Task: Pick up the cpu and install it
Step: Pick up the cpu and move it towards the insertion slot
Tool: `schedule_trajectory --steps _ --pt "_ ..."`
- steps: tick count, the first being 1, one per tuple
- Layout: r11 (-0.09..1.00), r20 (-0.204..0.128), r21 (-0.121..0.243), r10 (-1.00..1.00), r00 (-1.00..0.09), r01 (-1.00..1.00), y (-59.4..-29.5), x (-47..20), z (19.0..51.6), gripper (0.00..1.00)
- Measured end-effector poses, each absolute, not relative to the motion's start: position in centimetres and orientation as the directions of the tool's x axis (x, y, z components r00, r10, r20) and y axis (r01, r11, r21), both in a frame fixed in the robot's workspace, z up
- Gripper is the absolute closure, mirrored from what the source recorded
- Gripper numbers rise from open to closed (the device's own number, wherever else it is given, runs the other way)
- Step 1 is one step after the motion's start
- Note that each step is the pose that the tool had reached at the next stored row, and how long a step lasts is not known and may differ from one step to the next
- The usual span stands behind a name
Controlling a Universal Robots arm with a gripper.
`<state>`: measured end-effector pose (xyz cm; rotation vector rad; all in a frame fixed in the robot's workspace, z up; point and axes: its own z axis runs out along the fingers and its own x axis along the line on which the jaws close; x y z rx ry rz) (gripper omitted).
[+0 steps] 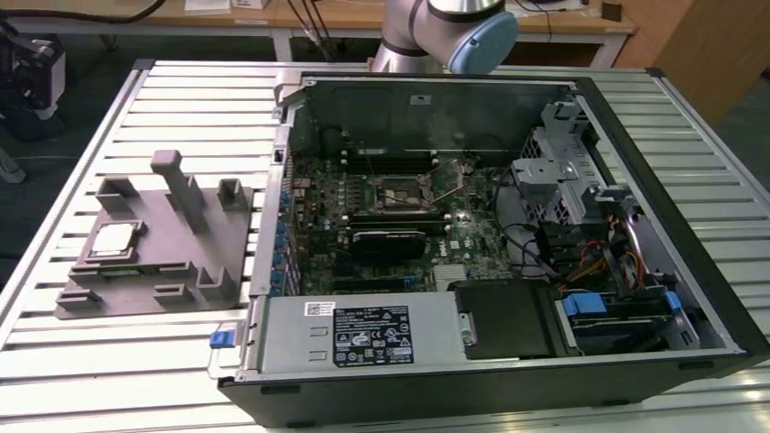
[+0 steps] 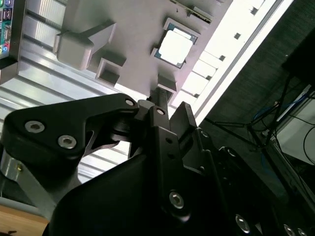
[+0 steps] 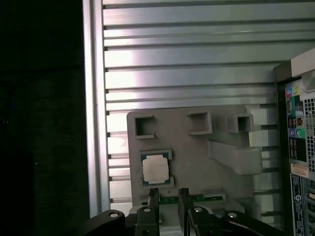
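Hovering over the grey tray [image 1: 169,245], our gripper [image 3: 168,194] holds nothing, its fingers [image 3: 153,202] slightly parted. The cpu [image 1: 114,238] lies flat in a tray recess, on the exterior view's left of the computer case [image 1: 481,392]. We judge a misaligned descent could catch the recess edges and tip the thin chip.

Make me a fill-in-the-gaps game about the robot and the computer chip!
1. The cpu lies on the grey ____.
2. The tray stands on the exterior view's ____ of the computer case.
3. In the first wrist view the gripper has its fingers ____, holding nothing.
Missing words: tray; left; open.
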<state>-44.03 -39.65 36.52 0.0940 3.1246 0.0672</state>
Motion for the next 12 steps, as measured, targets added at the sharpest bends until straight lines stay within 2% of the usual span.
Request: schedule_trajectory --steps 12 --pt "0.998 -0.011 0.043 0.049 -0.999 0.048 -39.76 -44.03 35.68 0.70"
